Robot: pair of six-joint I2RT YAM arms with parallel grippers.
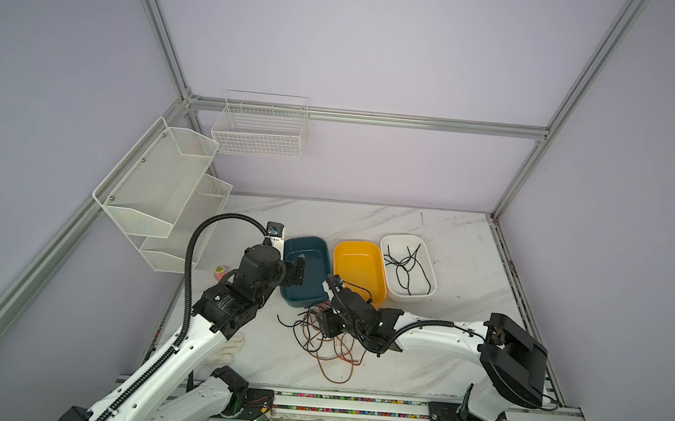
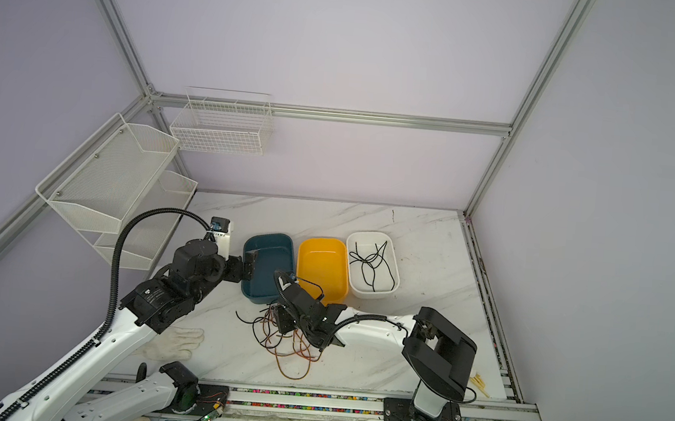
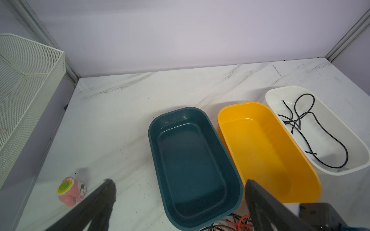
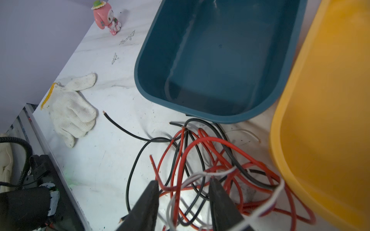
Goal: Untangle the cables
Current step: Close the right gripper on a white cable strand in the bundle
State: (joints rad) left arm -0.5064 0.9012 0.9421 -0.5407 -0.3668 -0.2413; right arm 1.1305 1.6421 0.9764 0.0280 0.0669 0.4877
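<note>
Taking the cables (image 1: 328, 344) as the dial's centre, we read the teal bin (image 1: 315, 255), yellow bin (image 1: 358, 263) and white bin (image 1: 411, 298) as a wall from 11 to 2 o'clock and a glove (image 2: 180, 339) at 9 o'clock, with bare table (image 1: 272, 364) free at 5 and 7 o'clock.

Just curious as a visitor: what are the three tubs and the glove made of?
Blue tub, yellow tub and white tub: probably moulded plastic, smooth and slightly glossy, with rounded rims. Glove: likely knitted cotton, matt, with visible ribbed weave.
</note>
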